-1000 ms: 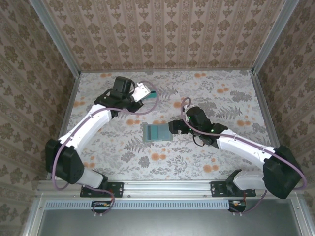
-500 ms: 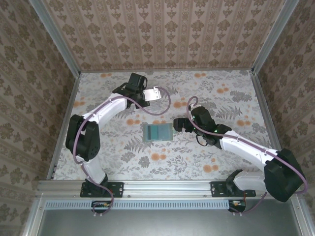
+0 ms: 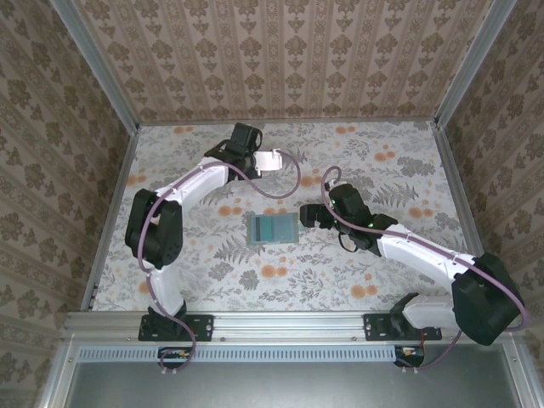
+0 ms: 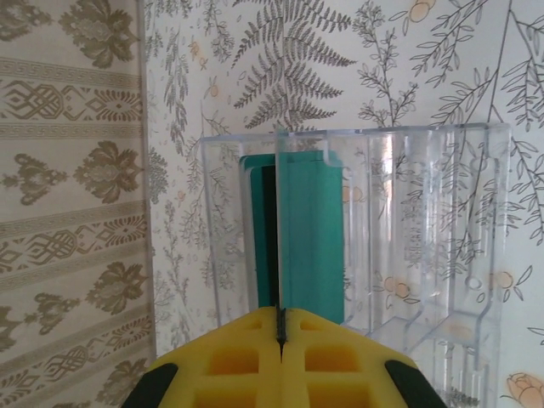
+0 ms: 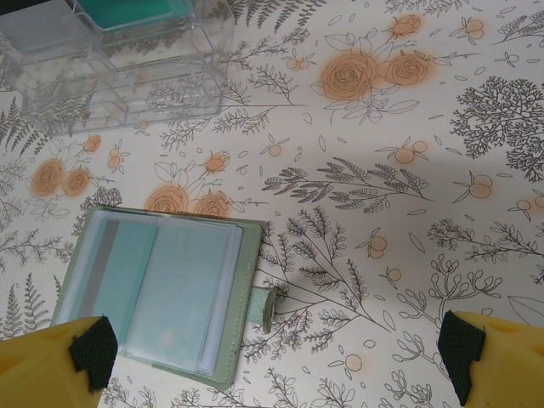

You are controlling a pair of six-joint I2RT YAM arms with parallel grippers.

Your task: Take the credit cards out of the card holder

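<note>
While the card holder (image 5: 161,293) lies open on the table (image 3: 382,161), a card seemingly left in its pocket, the right gripper (image 5: 278,355) hangs spread wide just above, ready to pick, and the left gripper (image 4: 280,340), pinched on what looks like a thin card (image 4: 278,255) seen edge-on, holds it above the clear box (image 4: 425,255).

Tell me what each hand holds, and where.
Left hand: shut, apparently pinching a card by its near edge, edge-on at the box. Right hand: open, holding nothing.

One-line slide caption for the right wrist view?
Right fingers spread wide above the open card holder with a teal card in a pocket; clear box behind.
</note>
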